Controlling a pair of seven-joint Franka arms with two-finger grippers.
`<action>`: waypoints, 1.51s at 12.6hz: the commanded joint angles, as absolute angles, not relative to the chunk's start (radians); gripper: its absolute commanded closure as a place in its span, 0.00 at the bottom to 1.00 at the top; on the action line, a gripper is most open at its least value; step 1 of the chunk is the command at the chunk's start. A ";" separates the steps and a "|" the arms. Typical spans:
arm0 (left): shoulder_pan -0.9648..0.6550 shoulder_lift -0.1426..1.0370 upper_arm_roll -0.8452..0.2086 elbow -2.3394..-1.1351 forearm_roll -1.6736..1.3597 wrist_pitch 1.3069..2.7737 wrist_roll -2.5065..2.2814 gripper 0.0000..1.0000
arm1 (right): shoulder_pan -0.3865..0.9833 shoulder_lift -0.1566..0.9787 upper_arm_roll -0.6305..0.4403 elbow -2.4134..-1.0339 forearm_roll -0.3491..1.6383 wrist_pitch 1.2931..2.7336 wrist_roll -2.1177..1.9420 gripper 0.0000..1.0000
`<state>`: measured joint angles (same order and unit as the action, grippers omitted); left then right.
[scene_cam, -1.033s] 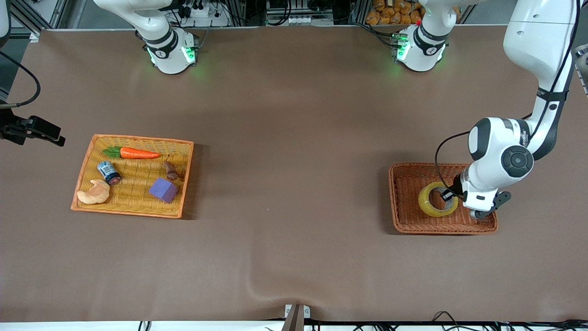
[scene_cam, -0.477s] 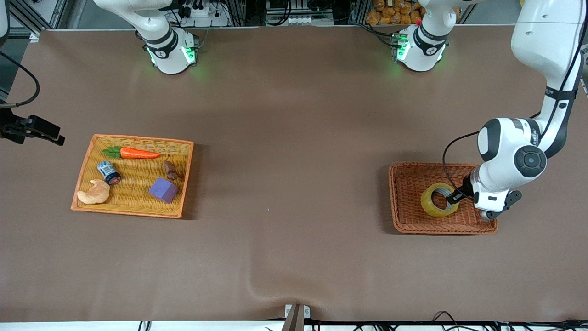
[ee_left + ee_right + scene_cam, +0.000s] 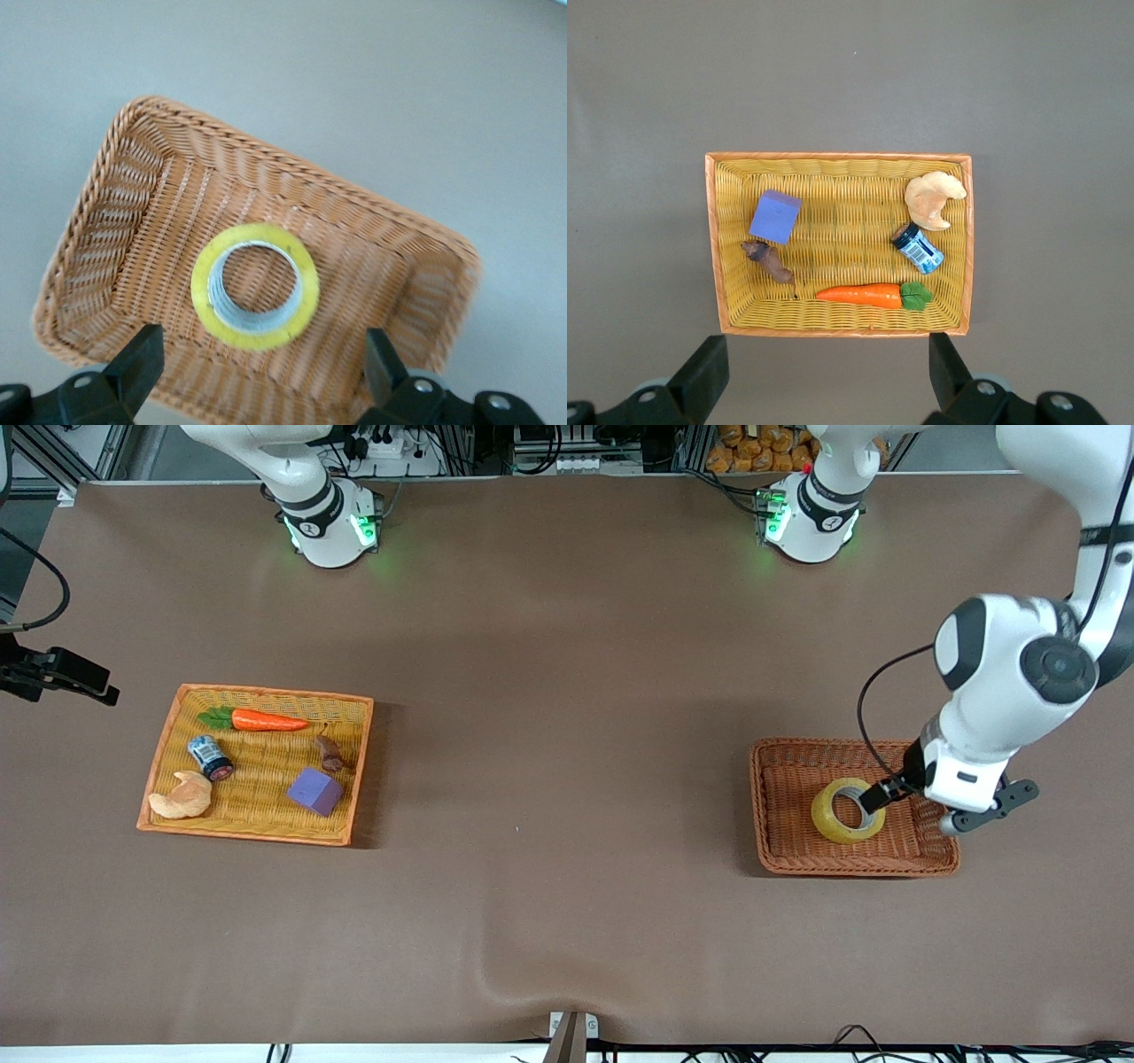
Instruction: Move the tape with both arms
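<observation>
Here, left claw spread wide above the tape in its brown basket, right claw likewise spread, waiting over the yellow tray, no legible lettering.

High front camera faces both bases; wrist cameras look down, seemingly close, over separate baskets.

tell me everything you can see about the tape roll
The tape is a translucent yellowish ring with a grey inner core and an open centre through which the weave shows. It lies flat on the floor of the brown wicker basket at the left arm's end of the table, alone in it, clear of the walls. The left gripper hangs open above it, fingers apart and not touching it.
</observation>
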<state>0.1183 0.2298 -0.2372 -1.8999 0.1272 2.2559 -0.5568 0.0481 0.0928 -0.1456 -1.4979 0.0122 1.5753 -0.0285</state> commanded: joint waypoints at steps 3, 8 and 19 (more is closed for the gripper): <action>0.120 0.059 -0.319 -1.884 0.105 2.045 -0.410 0.00 | 0.037 0.097 -0.141 -1.479 0.017 1.560 -0.032 0.00; -0.004 0.006 -0.169 -1.721 0.015 1.745 -0.210 0.00 | 0.035 0.094 -0.141 -1.477 0.009 1.526 -0.034 0.00; -0.092 -0.011 -0.046 -1.540 0.011 1.505 -0.086 0.00 | 0.037 0.115 -0.140 -1.482 0.011 1.511 -0.023 0.00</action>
<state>-0.0815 -0.0139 -0.0585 -1.5637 0.0326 1.5278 -0.0672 0.0479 0.1076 -0.1476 -1.4964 0.0114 1.5265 -0.0284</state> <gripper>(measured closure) 0.000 0.000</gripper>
